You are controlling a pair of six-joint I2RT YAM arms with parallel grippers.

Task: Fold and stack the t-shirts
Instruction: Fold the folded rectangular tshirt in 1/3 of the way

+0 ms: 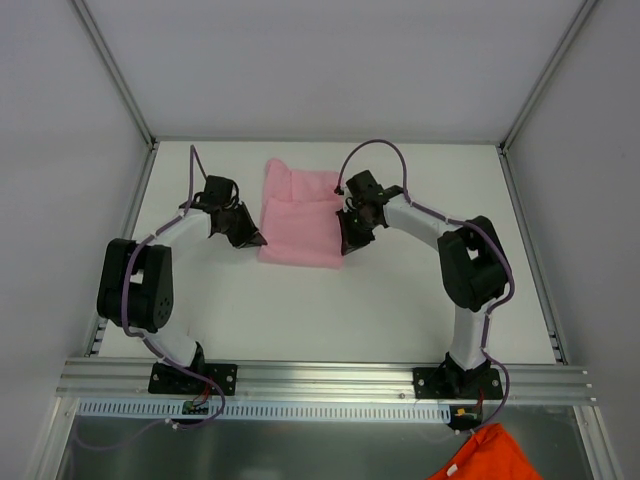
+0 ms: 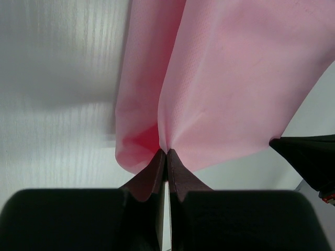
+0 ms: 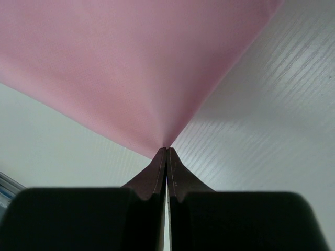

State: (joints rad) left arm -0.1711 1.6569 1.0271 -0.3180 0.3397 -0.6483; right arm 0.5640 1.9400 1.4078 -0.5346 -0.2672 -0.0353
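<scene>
The light pink t-shirt (image 1: 300,215) lies partly folded at the middle of the white table. My left gripper (image 1: 256,241) is shut on its near left corner; in the left wrist view the fabric (image 2: 230,78) fans out from the closed fingertips (image 2: 166,152). My right gripper (image 1: 345,244) is shut on the near right corner; in the right wrist view the fabric (image 3: 131,68) spreads up from the pinched tips (image 3: 166,150). Both corners are lifted a little off the table.
The white table (image 1: 400,300) is walled by grey panels on three sides, with an aluminium rail (image 1: 330,378) along the near edge. An orange cloth (image 1: 488,457) lies below the rail at the bottom right. My right gripper shows at the right edge of the left wrist view (image 2: 309,157).
</scene>
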